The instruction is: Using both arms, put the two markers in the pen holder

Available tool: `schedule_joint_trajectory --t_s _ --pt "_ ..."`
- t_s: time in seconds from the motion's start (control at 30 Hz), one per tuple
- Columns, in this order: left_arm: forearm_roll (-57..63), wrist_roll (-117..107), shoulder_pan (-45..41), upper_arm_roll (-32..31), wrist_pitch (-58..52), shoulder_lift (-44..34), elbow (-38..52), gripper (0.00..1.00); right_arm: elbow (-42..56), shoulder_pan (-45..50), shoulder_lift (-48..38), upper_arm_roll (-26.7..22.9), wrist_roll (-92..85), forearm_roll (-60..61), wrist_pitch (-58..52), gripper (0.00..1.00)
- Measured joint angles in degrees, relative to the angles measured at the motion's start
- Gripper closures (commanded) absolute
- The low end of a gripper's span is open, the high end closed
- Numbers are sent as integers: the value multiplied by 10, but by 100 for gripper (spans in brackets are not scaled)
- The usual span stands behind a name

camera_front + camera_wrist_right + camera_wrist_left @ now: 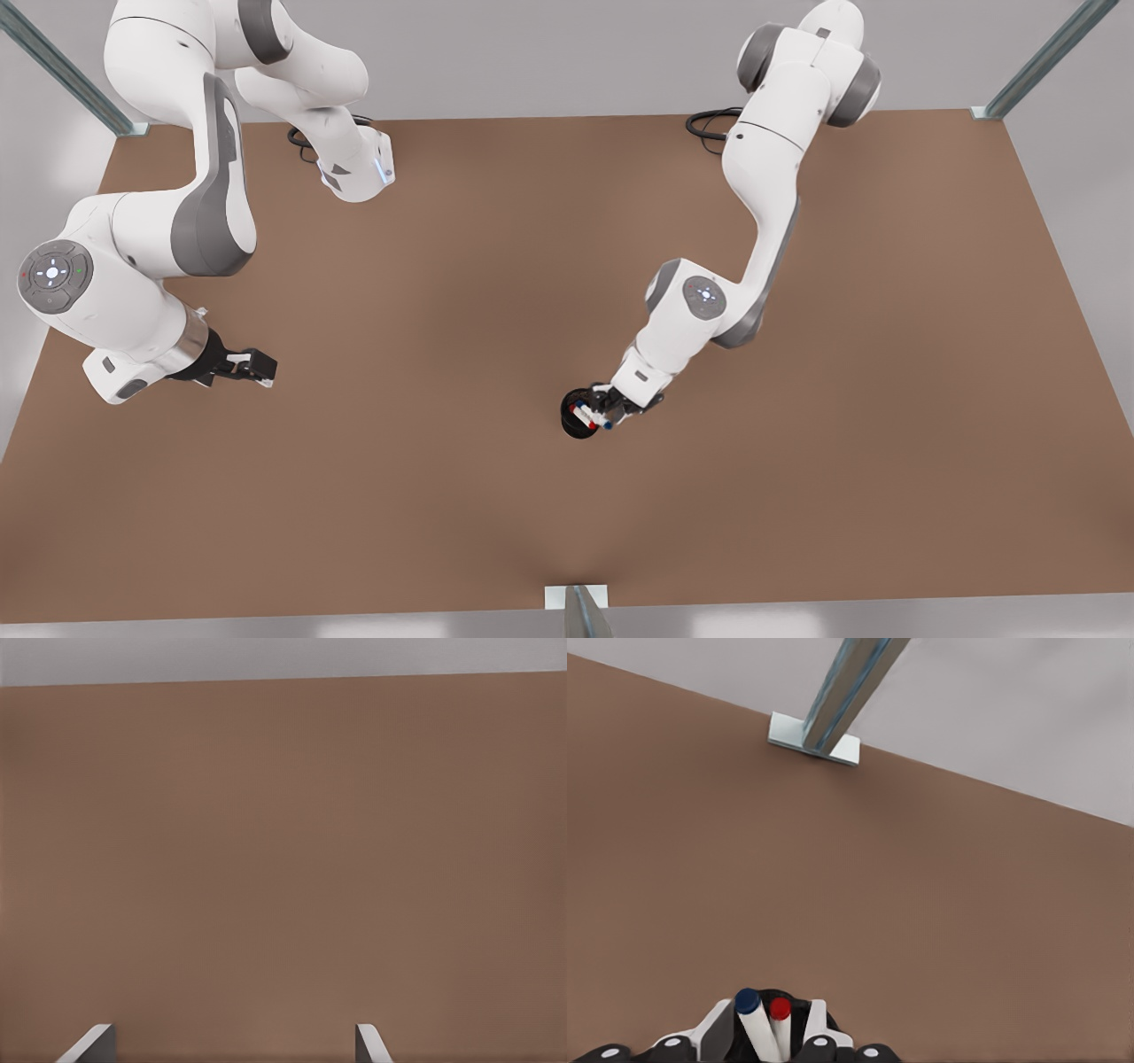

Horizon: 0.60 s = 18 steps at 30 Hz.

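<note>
Two white Franka arms [762,221], rounded link shells, grey joint covers. Round grey end caps with a small white button pad; the larger cap [55,275] also has a red and a green dot. Black cable loops [709,124] at both bases. Silver wrist ring, black two-finger grippers [248,365], pale finger pads [368,1043].

Two markers [757,1020], one pen holder [576,418], apparently two grippers [252,365].
</note>
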Motion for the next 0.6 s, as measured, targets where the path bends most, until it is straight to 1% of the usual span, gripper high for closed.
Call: schedule_joint_trajectory --t_s 0.1,0.13,0.2,0.3,0.33,0.4,0.43,0.5,0.6 --pt "-8 15 -1 4 -4 -9 0 0 0 -1 0 0 -1 0 0 0" --pt "-6 17 0 18 -19 -22 0 0 0 -1 0 0 -1 0 0 0" --pt "9 20 1 73 -76 -62 5 0 0 -1 0 0 -2 0 0 0" --pt "43 43 4 192 -215 -120 29 0 0 -1 0 0 -2 0 -1 0" --pt "51 54 33 193 -264 -142 41 0 0 0 0 0 -3 0 -1 0" --pt "107 73 171 66 -352 -198 46 0 0 0 0 0 -3 0 -1 0" --pt "131 82 208 32 -393 -218 45 0 0 0 0 0 -3 0 -1 0" --pt "164 98 231 5 -456 -235 43 0 0 0 0 0 -4 0 -1 0" --pt "188 120 234 -3 -519 -235 44 0 0 -1 0 0 -4 0 -1 0"
